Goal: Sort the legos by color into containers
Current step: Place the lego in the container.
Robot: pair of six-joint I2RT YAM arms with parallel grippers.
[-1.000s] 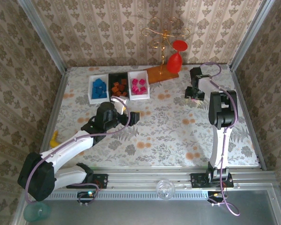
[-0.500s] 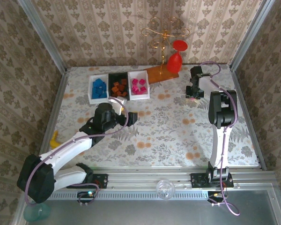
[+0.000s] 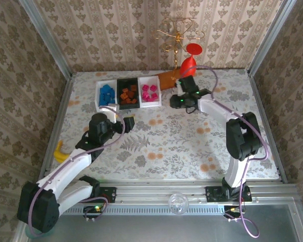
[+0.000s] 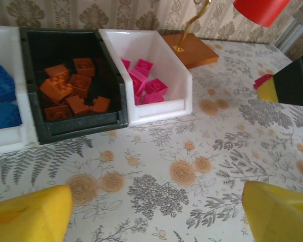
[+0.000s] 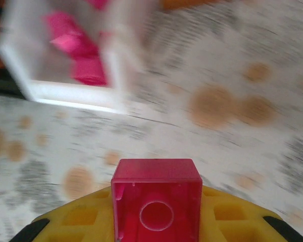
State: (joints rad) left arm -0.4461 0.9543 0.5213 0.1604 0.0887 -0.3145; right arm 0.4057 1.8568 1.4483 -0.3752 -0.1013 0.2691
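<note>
Three containers stand in a row at the back left: a white bin (image 3: 106, 95) of blue legos, a black bin (image 3: 129, 94) of brown-orange legos (image 4: 70, 91) and a white bin (image 3: 149, 92) of magenta-pink legos (image 4: 144, 80). My right gripper (image 3: 178, 102) hovers just right of the pink bin, shut on a pink lego (image 5: 156, 176) between its yellow fingers (image 5: 81, 217). The pink bin (image 5: 76, 50) lies blurred ahead of it to the left. My left gripper (image 3: 126, 122) stands open and empty over the cloth in front of the bins, its yellow fingertips (image 4: 30, 217) wide apart.
A red goblet (image 3: 188, 63) hangs on a gold wire stand with a wooden base (image 3: 169, 78), right behind the right gripper. A yellow banana toy (image 3: 59, 150) lies by the left wall. Metal frame rails bound the flowered cloth.
The right gripper shut on a pink lego at the back right and swung left to beside the pink bin. The left arm drew back to the left, along the front of the bins.
</note>
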